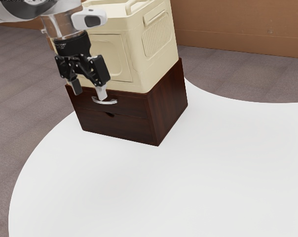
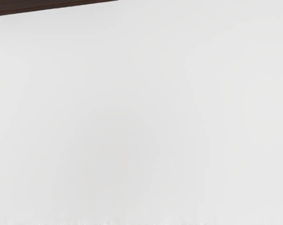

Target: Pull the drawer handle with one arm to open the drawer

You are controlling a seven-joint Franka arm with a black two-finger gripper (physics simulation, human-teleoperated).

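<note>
Hanging near the silver handle point(image 1: 107, 102), gripper point(image 1: 89, 91) stands wide open, nothing held. Upper drawer point(image 1: 131, 108) looks shut.

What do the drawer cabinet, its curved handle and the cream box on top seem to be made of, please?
The drawer cabinet looks like dark reddish-brown wood, or a wood veneer, with faint grain on its side. The curved handle seems to be smooth metal, judging by its pale silvery tone. The cream box is probably matte moulded plastic, given its rounded corners and ribbed panel.
</note>
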